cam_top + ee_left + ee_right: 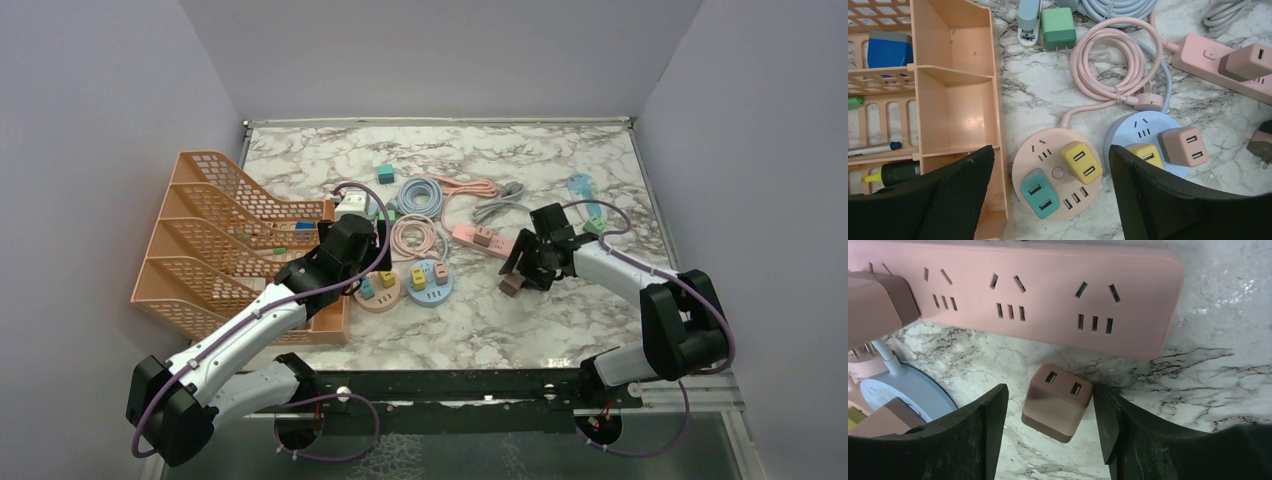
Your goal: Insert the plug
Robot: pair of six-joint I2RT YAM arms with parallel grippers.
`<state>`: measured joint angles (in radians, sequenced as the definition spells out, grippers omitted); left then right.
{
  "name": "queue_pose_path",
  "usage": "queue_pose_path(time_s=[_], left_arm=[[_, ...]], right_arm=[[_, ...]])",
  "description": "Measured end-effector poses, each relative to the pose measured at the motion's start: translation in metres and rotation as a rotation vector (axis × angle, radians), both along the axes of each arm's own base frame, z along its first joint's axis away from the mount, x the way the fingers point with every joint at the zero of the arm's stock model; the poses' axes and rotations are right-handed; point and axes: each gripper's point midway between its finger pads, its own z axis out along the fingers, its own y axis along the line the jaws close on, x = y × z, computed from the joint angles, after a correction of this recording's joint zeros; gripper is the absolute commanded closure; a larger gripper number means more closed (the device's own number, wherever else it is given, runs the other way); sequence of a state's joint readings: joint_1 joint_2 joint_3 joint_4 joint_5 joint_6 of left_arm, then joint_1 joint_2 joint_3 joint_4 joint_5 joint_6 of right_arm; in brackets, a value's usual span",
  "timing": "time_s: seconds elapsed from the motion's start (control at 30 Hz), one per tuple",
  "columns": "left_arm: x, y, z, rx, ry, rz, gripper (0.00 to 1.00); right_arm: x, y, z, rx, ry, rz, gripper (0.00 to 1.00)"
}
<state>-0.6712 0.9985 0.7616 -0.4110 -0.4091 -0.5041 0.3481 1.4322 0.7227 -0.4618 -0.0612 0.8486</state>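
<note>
In the lower middle of the right wrist view, the brown plug (1057,402) sits on the tabletop (1198,380) just below the pink power strip (1048,295). It lies askew between the parted fingers of the right claw (1050,395), closer to the frame-right finger. Closing could shove or tip it, and a crooked grip would likely jam at the slots. The left claw (1050,150) hangs wide apart over a round socket hub (1055,172), holding nothing.
</note>
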Motion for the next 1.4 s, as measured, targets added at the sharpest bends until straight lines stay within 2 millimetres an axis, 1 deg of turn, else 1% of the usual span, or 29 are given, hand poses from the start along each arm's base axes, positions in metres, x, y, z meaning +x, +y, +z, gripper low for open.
queue_pose_path(time_s=[0.13,0.23,0.3,0.43,0.53,0.7,0.83,0.93,1.07,1.13,1.3,1.4], left_arm=[[0.0,0.0,0.0,-0.001,0.0,-0.002,0.12],[0.0,0.0,0.0,-0.001,0.001,-0.002,0.12],[0.0,0.0,0.0,-0.001,0.001,-0.002,0.12],[0.0,0.0,-0.001,0.002,0.002,0.0,0.09],[-0.001,0.007,-0.003,0.024,0.008,0.024,0.07],[0.0,0.035,-0.009,0.087,0.038,0.118,0.06],[0.001,0.053,-0.01,0.09,0.057,0.202,0.06],[-0.002,0.066,-0.015,0.089,0.086,0.264,0.06],[-0.008,0.083,-0.019,0.079,0.115,0.344,0.14],[-0.008,0.095,-0.019,0.071,0.122,0.394,0.19],[-0.008,0.127,-0.022,0.067,0.144,0.527,0.24],[-0.006,0.142,-0.027,0.071,0.163,0.587,0.26]], right_arm=[[0.004,0.003,-0.002,0.005,0.004,-0.01,0.51],[0.004,0.004,-0.003,0.005,0.006,-0.01,0.53],[0.004,0.004,-0.003,0.004,0.004,-0.007,0.52],[0.005,0.004,-0.003,-0.008,-0.004,0.002,0.43],[0.006,0.001,-0.001,-0.028,-0.023,0.01,0.39],[0.008,-0.004,0.002,-0.06,-0.048,0.024,0.38],[0.008,-0.006,0.002,-0.07,-0.051,0.029,0.38],[0.008,-0.006,0.002,-0.074,-0.051,0.032,0.38],[0.008,-0.007,0.002,-0.077,-0.052,0.037,0.38],[0.008,-0.006,0.003,-0.077,-0.054,0.04,0.38],[0.009,-0.006,0.004,-0.077,-0.058,0.044,0.38],[0.01,-0.006,0.004,-0.078,-0.059,0.047,0.38]])
